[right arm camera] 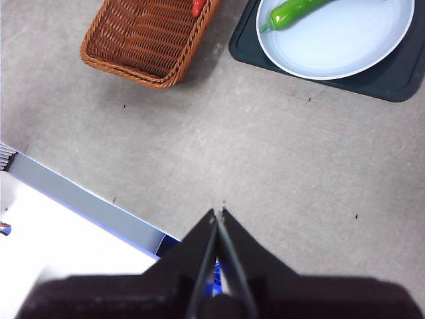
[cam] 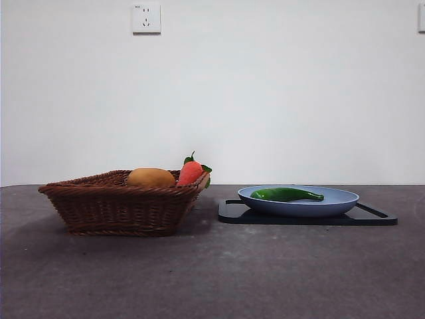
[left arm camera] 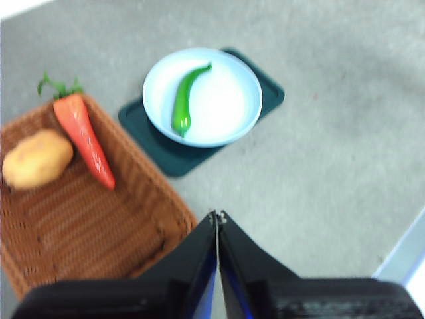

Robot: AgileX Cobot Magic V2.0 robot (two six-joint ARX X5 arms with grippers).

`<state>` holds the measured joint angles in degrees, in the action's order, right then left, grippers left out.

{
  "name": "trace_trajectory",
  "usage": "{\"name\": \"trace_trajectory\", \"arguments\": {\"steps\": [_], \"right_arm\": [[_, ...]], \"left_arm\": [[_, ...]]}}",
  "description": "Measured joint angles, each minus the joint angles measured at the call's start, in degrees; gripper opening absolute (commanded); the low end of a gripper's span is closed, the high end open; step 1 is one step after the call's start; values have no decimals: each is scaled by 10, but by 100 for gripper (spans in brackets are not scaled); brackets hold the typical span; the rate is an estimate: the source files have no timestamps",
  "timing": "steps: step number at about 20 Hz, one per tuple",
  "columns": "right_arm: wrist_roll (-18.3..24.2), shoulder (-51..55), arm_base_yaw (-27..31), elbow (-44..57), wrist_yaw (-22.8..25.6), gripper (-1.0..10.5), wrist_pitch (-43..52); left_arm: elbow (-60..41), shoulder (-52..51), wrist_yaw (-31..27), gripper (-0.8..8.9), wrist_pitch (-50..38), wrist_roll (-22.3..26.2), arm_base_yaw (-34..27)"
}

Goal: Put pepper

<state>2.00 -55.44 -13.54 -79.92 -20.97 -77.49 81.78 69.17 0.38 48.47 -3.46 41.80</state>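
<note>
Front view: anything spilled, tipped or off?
Nothing stands out. The pepper lies in the blue plate on the dark tray; carrot and potato sit in the upright basket.

Evenly and softly lit from above in the front view, with a pale wall point(cam: 279, 100) slightly greyed and a dim, faintly grainy worktop point(cam: 219, 272). Soft, diffuse shadow beside and under the basket point(cam: 123, 203); thin dark shadow beneath the tray point(cam: 372, 216). Sharp enough there on the pepper point(cam: 285, 195), with a small gloss highlight. Noticeably blurred throughout the left wrist view, colours washed and bright; plate point(left arm camera: 229, 116) nearly blown out to white. Crisper in the right wrist view, yet overexposed at the white surface point(right arm camera: 60, 232) in one corner. Close, dark and soft-edged at both grippers.
</note>
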Motion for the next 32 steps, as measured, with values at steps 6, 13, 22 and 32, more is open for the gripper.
{"name": "trace_trajectory", "arguments": {"steps": [6, 13, 22, 32], "right_arm": [[0, 0, 0, 0, 0, 11, 0], [0, 0, 0, 0, 0, 11, 0], [0, 0, 0, 0, 0, 11, 0], [0, 0, 0, 0, 0, 11, 0]], "left_arm": [[0, 0, -9, 8, -59, 8, 0], [-26, -74, -28, 8, -222, 76, -126], [-408, -386, -21, 8, -522, 84, -378], [-704, -620, -17, 8, -530, 34, -440]]}}
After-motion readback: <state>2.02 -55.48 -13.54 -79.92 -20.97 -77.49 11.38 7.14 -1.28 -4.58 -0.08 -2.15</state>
